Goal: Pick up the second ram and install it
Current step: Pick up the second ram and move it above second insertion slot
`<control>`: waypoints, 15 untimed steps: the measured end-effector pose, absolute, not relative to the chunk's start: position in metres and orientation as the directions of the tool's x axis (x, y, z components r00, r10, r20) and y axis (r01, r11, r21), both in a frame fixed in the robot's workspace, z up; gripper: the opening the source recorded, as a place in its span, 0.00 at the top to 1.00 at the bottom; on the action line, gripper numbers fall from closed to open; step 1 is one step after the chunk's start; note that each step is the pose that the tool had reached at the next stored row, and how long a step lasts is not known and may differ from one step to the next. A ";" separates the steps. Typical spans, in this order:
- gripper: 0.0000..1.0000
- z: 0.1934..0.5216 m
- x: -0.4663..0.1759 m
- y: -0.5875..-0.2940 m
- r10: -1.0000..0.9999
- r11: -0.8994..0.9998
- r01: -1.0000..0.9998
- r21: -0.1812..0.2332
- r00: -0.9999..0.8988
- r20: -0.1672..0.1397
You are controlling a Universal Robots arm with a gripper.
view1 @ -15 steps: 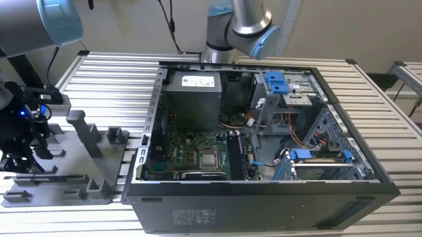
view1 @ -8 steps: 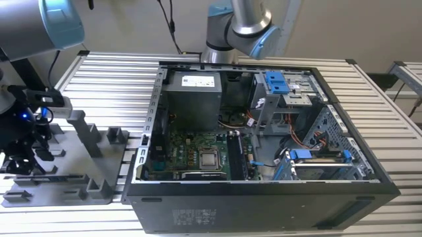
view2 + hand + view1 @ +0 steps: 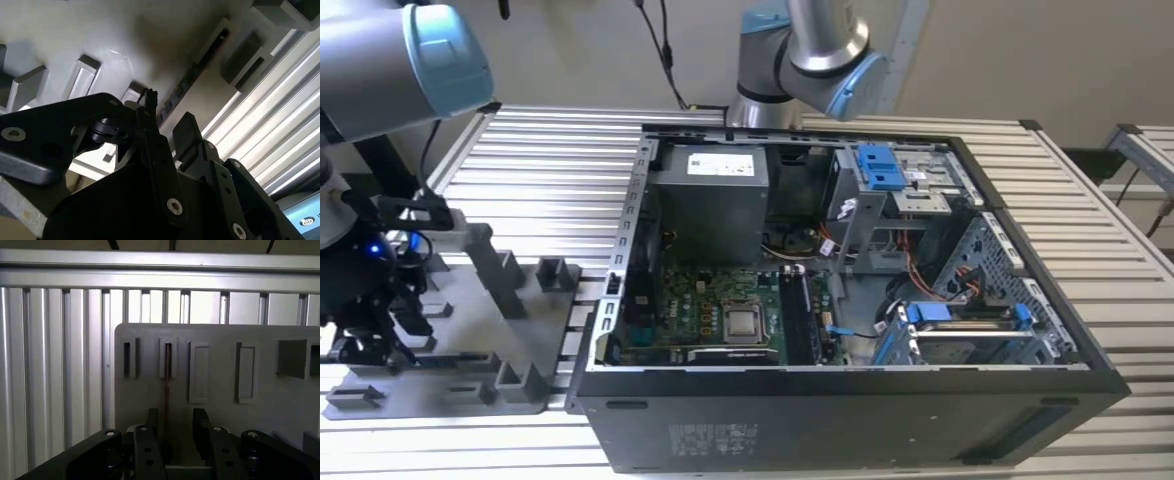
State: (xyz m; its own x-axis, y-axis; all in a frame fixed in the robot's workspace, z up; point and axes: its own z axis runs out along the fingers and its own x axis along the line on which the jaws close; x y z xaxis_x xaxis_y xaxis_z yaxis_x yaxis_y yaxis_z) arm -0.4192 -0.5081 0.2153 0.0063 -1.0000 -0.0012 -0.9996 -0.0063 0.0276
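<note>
Plainly, little writing can be made out: in the exterior view a white label (image 3: pixel 720 160) sits on the grey power supply (image 3: pixel 707 215) inside the open computer case (image 3: pixel 854 420), and a pale printed sticker (image 3: pixel 714 437) sits on the case's dark outer side, both too small to read. The case lies on a bench (image 3: pixel 560 150) of ribbed aluminium slats, with a plain pale wall (image 3: pixel 1014 50) behind it. Inside the case a green motherboard (image 3: pixel 707 310) carries a square metal processor (image 3: pixel 744 322). At the exterior view's left a grey fixture plate (image 3: pixel 400 400) with upright posts rests on the slats, and the arm (image 3: pixel 400 50) reaches down over it so that the tool (image 3: pixel 374 340) hangs low at the plate. In the first wrist view the second ram (image 3: pixel 167 385) stands on edge in a narrow slot (image 3: pixel 167 352) of the plate, seen as a thin dark line. The tool (image 3: pixel 176 415) is released: its black fingers (image 3: pixel 201 422) stand apart on either side of the stick, with open space between the stick and one finger. In the second wrist view the same stick (image 3: pixel 187 80) runs along the plate as a dark strip with chips, and the tool (image 3: pixel 167 120) straddles its near end.
</note>
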 end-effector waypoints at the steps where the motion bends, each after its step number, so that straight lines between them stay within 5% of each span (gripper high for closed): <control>1: 0.58 0.214 -0.419 -0.510 -1.000 -0.007 -1.000 0.028 0.007 -0.001; 15: 0.58 0.199 -0.421 -0.513 -0.999 -0.035 -0.999 0.019 0.035 -0.001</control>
